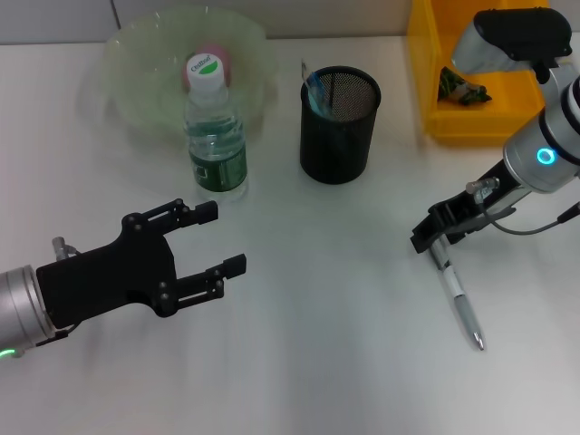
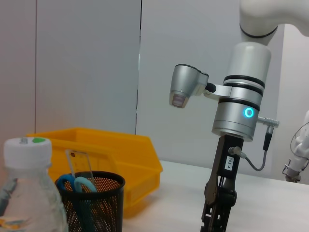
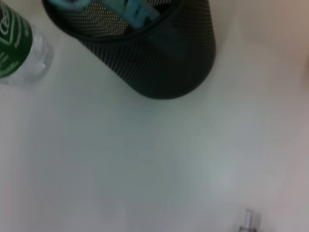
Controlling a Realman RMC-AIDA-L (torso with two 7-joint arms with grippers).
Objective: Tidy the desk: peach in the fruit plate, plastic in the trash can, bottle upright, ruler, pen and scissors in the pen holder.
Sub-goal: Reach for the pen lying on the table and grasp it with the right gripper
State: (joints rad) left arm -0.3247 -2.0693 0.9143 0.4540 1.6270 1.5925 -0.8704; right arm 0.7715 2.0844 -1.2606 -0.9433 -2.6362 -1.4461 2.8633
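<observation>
The pen lies on the white desk at the right, and my right gripper is low over its upper end, part open. The pen's silver cap shows in the right wrist view. My left gripper hovers open and empty at the lower left, just in front of the upright bottle. The pink peach rests in the green fruit plate behind the bottle. The black mesh pen holder holds blue scissors and a clear ruler. Crumpled plastic lies in the yellow trash can.
The bottle stands close to the left gripper's fingers. The pen holder stands between the two arms, and the right gripper points down to the right of it. The desk's back edge runs behind the plate and bin.
</observation>
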